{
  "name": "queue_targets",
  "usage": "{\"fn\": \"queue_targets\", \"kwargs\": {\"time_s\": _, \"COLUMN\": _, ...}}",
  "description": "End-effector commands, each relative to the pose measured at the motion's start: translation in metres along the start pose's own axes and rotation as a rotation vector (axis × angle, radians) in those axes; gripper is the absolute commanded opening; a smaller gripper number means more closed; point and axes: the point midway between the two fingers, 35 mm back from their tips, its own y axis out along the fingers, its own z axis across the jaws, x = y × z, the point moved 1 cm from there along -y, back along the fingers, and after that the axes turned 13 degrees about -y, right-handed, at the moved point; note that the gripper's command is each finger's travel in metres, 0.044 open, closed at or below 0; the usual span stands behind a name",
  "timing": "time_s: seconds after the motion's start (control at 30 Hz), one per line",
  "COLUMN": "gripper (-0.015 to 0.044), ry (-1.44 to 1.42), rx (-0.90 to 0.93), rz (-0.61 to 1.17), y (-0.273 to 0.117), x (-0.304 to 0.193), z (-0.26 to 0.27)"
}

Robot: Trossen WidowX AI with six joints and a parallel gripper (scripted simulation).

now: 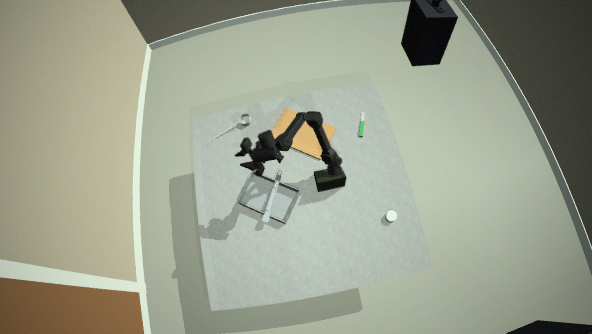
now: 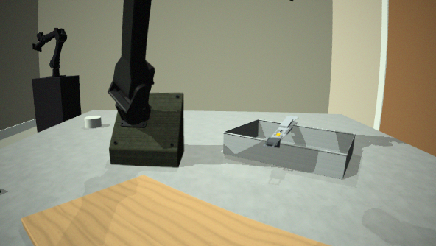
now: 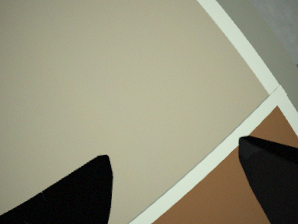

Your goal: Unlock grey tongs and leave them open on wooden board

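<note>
Tongs (image 1: 271, 199) (image 2: 288, 124), grey: lying across the roasting tin (image 1: 245, 188) (image 2: 247, 146), supported on its rim. Dark end projects over the side nearer the wooden board (image 1: 286, 122) (image 2: 147, 213); pale end reaches past the opposite side. Yellow mark (image 1: 275, 186) (image 2: 278, 134) visible near the dark end. Tong arms lie close together; lock state cannot be told.

Claw (image 1: 239, 160) (image 3: 174, 156): released, fingers parted, nothing between them. Top view places it beyond the tin's side, apart from the tongs. Wrist view shows wall and an orange-brown panel behind the fingers.

Arm (image 1: 322, 137) (image 2: 134, 37): mounted on a dark sloped block (image 1: 330, 182) (image 2: 166, 151), bent, with its elbow over the board in the top view. Board lies flat on the tabletop (image 1: 340, 250) (image 2: 206, 177), apart from the tin; no tongs on it.

Other items on the tabletop: long-handled round utensil (image 1: 227, 131); green-and-white stick (image 1: 361, 126) on the other side of the board; white cylinder (image 1: 391, 216) (image 2: 93, 121), well apart from the tin.
</note>
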Motion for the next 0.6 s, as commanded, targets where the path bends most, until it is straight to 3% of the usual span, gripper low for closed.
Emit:
{"fn": "queue_targets", "kwargs": {"time_s": 0.0, "gripper": 0.0260, "ry": -0.059, "rx": -0.114, "rz": -0.007, "y": 0.018, "x": -0.008, "z": -0.063}}
{"fn": "queue_targets", "kwargs": {"time_s": 0.27, "gripper": 0.0260, "ry": -0.178, "rx": -0.394, "rz": -0.071, "y": 0.030, "x": 0.008, "z": -0.206}}
{"fn": "queue_targets", "kwargs": {"time_s": 0.57, "gripper": 0.0260, "ry": -0.299, "rx": -0.694, "rz": -0.206, "y": 0.001, "x": 0.066, "z": -0.337}}
